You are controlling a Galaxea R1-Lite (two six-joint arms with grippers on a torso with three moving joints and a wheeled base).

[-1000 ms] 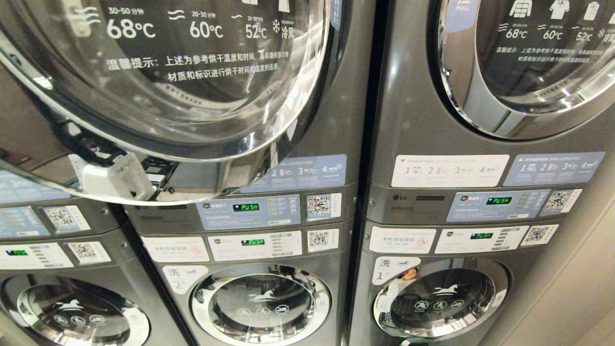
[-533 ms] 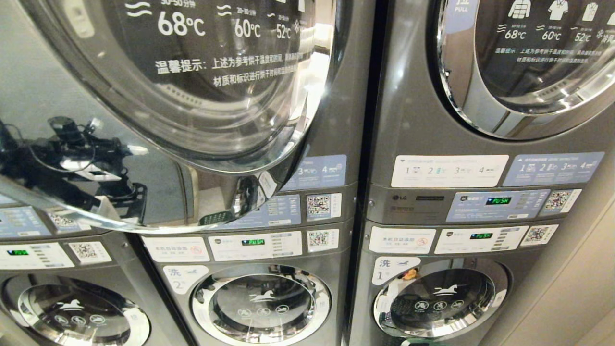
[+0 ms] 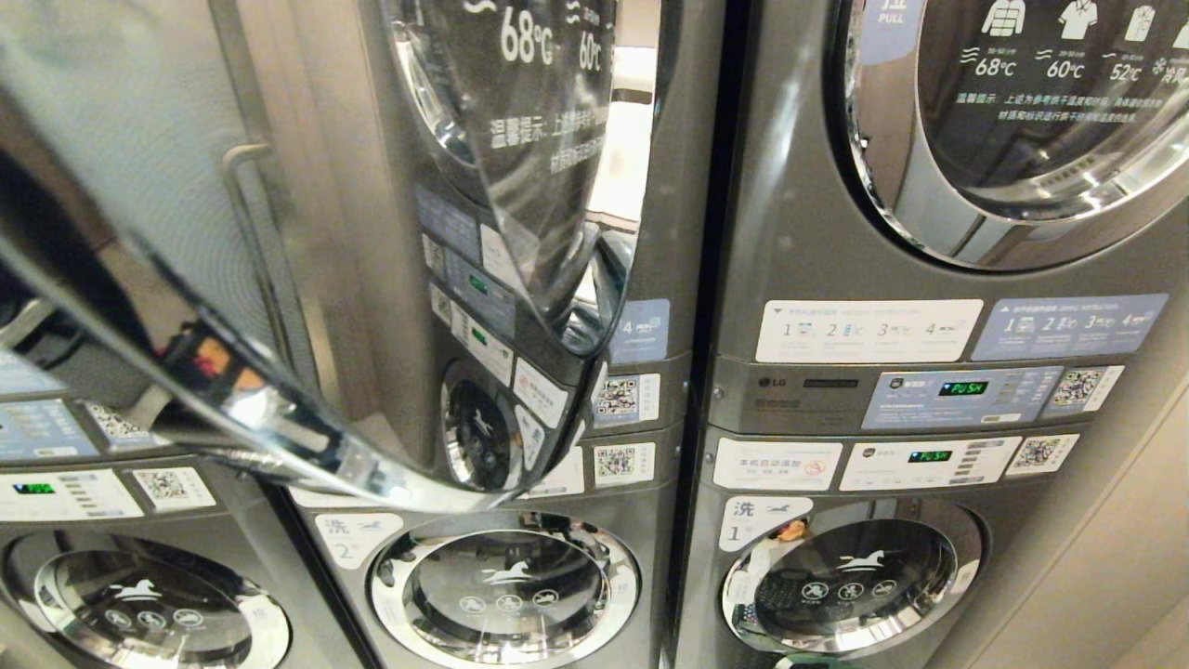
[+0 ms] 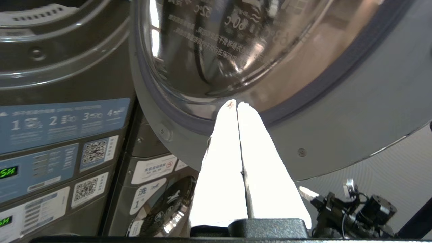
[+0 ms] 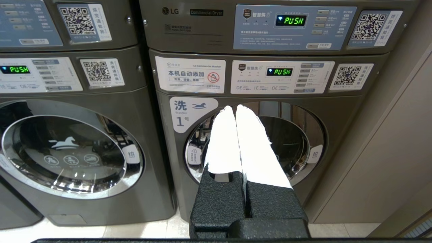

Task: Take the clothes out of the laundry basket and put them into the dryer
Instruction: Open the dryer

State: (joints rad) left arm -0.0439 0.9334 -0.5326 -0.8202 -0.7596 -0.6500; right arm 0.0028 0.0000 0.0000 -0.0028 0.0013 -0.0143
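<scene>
The right tool (image 5: 235, 109) points at the lower machine on the right, its two white fingers (image 5: 222, 141) pressed together with nothing between them. Their tips lie over the round glass door (image 5: 297, 135) of the washer marked "1" (image 5: 182, 114). Above that door a white control panel (image 5: 281, 77) shows a green "PUSH" – and higher up the dryer's blue panel (image 5: 293, 27) shows the same word. To one side stands a second washer (image 5: 72, 155), its door shut, on the pale tiled floor (image 5: 111, 233).
</scene>
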